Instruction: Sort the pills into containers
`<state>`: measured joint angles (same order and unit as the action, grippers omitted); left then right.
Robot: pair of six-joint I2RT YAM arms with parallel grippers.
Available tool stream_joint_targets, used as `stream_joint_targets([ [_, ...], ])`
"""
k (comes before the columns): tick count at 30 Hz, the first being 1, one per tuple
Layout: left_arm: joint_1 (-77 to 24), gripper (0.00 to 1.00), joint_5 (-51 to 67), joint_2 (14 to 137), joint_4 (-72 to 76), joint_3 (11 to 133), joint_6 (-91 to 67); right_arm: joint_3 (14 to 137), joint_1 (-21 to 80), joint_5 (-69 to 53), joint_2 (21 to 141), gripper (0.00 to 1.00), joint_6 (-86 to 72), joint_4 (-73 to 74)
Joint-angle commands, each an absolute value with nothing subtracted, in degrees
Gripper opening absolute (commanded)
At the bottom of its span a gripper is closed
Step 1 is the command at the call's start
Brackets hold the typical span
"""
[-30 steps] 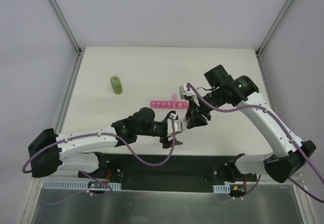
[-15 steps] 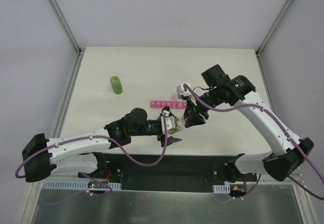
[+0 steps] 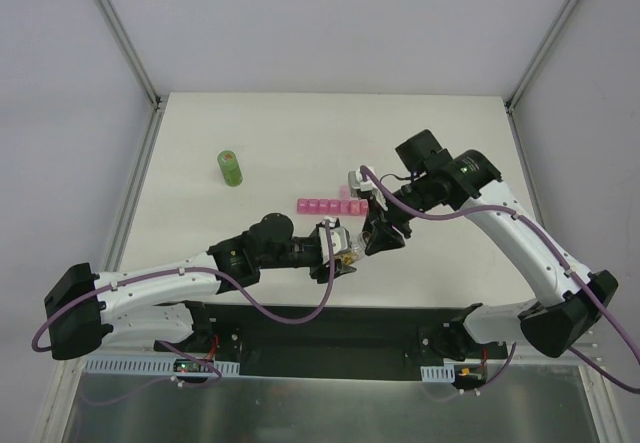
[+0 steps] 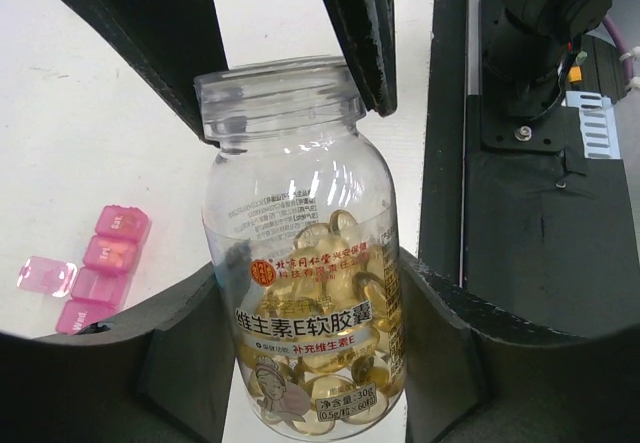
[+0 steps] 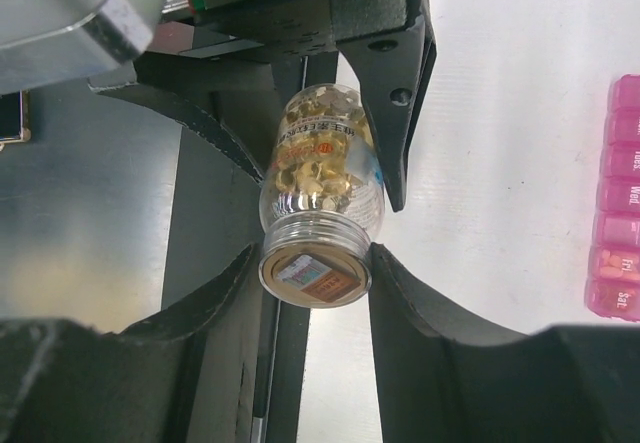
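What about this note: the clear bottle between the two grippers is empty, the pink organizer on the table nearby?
Not empty: the clear bottle between the left gripper and right gripper holds yellow pills, as the left wrist view shows. The pink organizer is on the table nearby.

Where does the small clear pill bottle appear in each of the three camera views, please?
Top external: the clear bottle sits just below and right of the picture's centre.
Left wrist: the bottle stands upright in the middle and fills much of the frame.
Right wrist: the bottle is in the centre, its mouth end towards the camera.
Shared landmark: the pink pill organiser.
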<state>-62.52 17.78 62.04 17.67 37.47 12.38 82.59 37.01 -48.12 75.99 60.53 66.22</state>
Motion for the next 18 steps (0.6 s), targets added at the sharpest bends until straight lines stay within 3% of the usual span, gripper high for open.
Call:
stream_joint_targets([
  [1,-61.7,0.15,19.0,61.3,19.9,38.8,9.2,81.9,37.3,-53.2,75.4,0.01,62.0,65.4],
  [4,-60.9,0.08,18.9,60.1,22.1,37.1,7.2,81.7,37.4,-55.3,75.1,0.08,63.0,66.3],
  [6,-60.6,0.07,18.6,59.3,23.8,35.3,6.6,82.0,37.4,-55.7,75.1,0.23,62.6,66.7],
  [7,-60.6,0.06,17.8,58.8,24.7,34.7,6.7,82.7,37.4,-55.5,75.1,0.39,61.8,66.7],
  [11,-60.6,0.04,16.3,58.6,24.4,34.0,8.1,87.8,36.7,-54.6,76.5,0.63,55.0,66.3],
  [13,-60.6,0.02,14.9,58.6,24.3,34.3,8.5,90.4,35.9,-52.7,77.4,0.71,48.6,65.3],
  [18,-60.6,0.02,9.8,58.6,27.0,34.5,9.3,93.1,35.7,-49.2,79.4,0.73,37.8,61.5],
])
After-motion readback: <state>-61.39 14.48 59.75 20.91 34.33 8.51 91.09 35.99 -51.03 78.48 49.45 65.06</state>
